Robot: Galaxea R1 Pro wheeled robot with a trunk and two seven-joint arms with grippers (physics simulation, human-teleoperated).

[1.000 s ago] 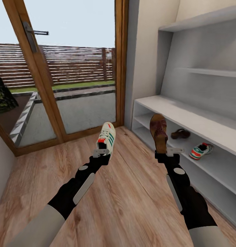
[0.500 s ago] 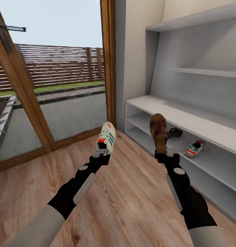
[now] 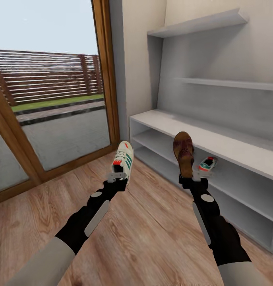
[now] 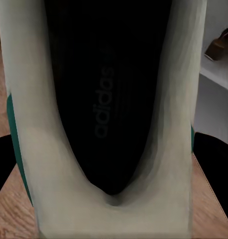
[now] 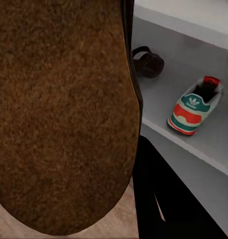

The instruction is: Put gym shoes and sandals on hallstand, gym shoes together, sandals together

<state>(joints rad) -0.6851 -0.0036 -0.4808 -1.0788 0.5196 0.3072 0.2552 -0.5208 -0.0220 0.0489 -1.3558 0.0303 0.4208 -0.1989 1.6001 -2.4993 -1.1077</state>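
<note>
Head view: the whole picture has slid leftward since a second ago, so it is the camera and base that have turned toward the shoe rack (image 3: 215, 137), not the things that have moved. The glass door (image 3: 53, 119) is now pushed to the picture's left edge, and the rack's near end is brought close ahead. A gym shoe (image 3: 124, 160) is held upright, toe up, clamped by the left gripper (image 3: 117, 177), over the wooden floor (image 3: 144, 234). A sandal (image 3: 183, 153) is held likewise, gripped by the right gripper (image 3: 195, 177), in front of the rack's open shelves. A second gym shoe (image 3: 207, 163) is seen already lying on the upper open shelf, just beside the held sandal. The turn is judged to be the approach before the last two items are set down, so roughly half of the task appears done.

Left wrist view: the dark inside of the held gym shoe is seen close up, with a brown sandal (image 4: 221, 44) glimpsed on a pale shelf beyond.

Right wrist view: behind the held sandal's sole, the other sandal and the second gym shoe are seen on the same grey shelf, apart from each other, with the sandal deeper in. Space beside each is judged sufficient for its partner.
</note>
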